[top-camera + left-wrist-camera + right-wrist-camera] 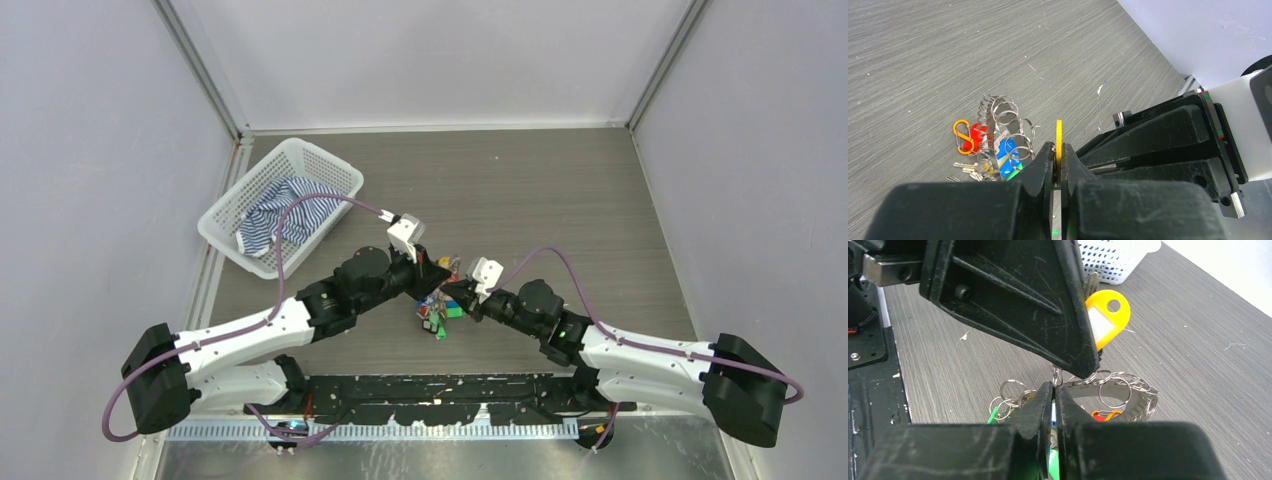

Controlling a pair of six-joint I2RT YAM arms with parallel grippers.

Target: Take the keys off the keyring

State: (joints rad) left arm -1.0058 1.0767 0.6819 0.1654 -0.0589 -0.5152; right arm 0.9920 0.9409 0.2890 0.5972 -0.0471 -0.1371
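Observation:
The keys (pixel 436 312) hang in a bunch above the table between my two grippers, with blue, green and red tags. In the left wrist view the keyring (pixel 990 120) is a toothed metal band carrying several small split rings, with the keys (pixel 968 167) under it. My left gripper (pixel 1058 150) is shut on a yellow key tag (pixel 1058 134) and holds it above the bunch; the tag also shows in the right wrist view (pixel 1108 315). My right gripper (pixel 1054 387) is shut at the near end of the keyring (pixel 1120 390), with a small split ring at its tips.
A white basket (pixel 242 183) with a striped cloth (pixel 285 215) stands at the back left. An orange carabiner (pixel 962 136) and a red tag (pixel 974 137) hang at the bunch's far side. The two gripper heads (pixel 445 283) almost touch. Walls enclose the table.

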